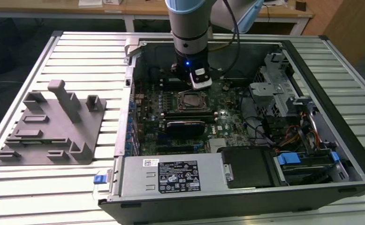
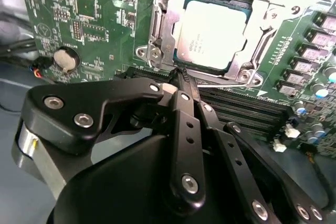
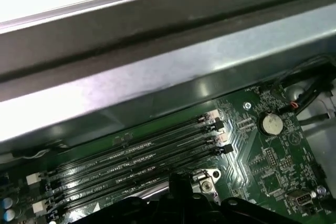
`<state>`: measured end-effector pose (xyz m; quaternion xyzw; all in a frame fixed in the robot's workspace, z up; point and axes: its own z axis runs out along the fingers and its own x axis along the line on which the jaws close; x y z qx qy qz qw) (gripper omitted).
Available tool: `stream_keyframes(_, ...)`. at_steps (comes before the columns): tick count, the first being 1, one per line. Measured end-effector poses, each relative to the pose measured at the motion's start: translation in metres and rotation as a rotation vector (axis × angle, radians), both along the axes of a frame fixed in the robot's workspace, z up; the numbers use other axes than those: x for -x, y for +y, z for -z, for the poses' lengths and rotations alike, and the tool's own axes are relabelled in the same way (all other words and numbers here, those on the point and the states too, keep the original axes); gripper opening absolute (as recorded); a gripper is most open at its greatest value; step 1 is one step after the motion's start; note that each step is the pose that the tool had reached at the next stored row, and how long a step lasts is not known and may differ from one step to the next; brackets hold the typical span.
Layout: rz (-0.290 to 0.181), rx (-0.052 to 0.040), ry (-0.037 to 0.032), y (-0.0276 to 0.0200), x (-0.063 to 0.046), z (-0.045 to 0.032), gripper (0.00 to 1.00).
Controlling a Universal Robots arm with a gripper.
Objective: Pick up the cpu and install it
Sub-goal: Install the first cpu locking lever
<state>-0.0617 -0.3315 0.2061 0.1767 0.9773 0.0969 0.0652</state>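
My gripper [image 2: 181, 77] hangs inside the open case [image 1: 332, 61], just above the memory slots [image 3: 136, 161]; its fingers [image 2: 185, 85] are pressed together, holding nothing. The cpu [image 2: 212, 32] lies flat in the socket [image 2: 157, 35] on the board [image 2: 94, 19], just beyond my fingertips.

A lab: robot arm [image 1: 189, 28] over an opened computer case [image 1: 245, 140] on a slatted metal table [image 1: 76, 51].

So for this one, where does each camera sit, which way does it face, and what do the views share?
Exterior view: off the arm, above, looking down into the open computer case; the arm and gripper show.
Second wrist view: on the wrist, facing past the gripper at the cpu in its socket.
First wrist view: on the wrist, facing the memory slots.
Both wrist views share the coin battery.
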Motion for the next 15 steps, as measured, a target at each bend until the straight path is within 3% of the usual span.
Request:
stream_keyframes(9, 0.012, 0.0003, -0.0002, 0.0021, 0.0013, 0.0000, 0.11)
stream_keyframes(15, 0.012, 0.0003, -0.0002, 0.0071, 0.0028, 0.0001, 0.11)
